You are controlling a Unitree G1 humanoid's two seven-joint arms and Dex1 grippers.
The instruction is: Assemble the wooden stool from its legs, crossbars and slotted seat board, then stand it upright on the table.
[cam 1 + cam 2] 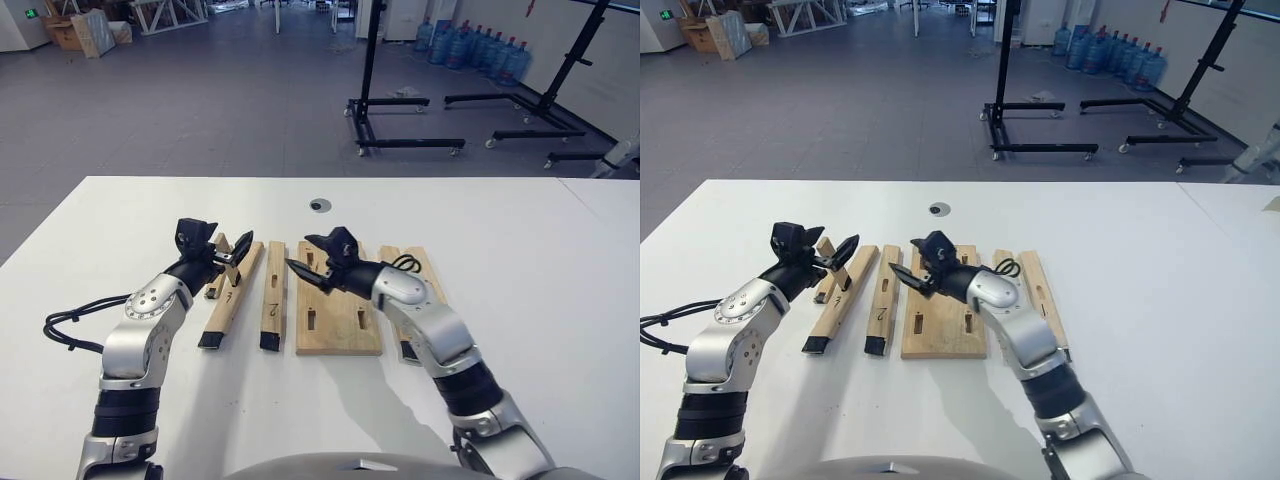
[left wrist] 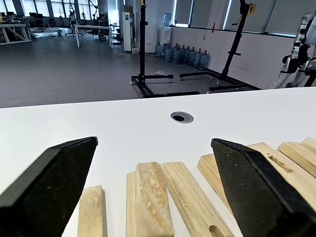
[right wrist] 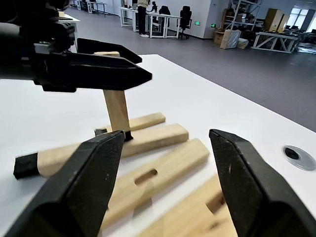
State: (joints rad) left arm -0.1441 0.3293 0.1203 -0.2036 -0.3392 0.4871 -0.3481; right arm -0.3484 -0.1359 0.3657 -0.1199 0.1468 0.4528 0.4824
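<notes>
- Left gripper: left of centre in the head view. Its fingers are spread wide, with a raised short wooden piece between them and a gap on each side.
- Right gripper: at centre, over the left edge of the slotted seat board. It is wide apart and holds nothing.
- Seat board: flat on the table at centre, with two legs lying just to its left.

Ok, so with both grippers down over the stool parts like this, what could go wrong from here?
The short crossbar stands tilted between the open fingers of the left gripper, seemingly ungripped; it may topple onto the legs. The right gripper, also open, hovers close by, so the two could clash. The parts lie tight together; closing fingers may nudge a neighbour.
</notes>
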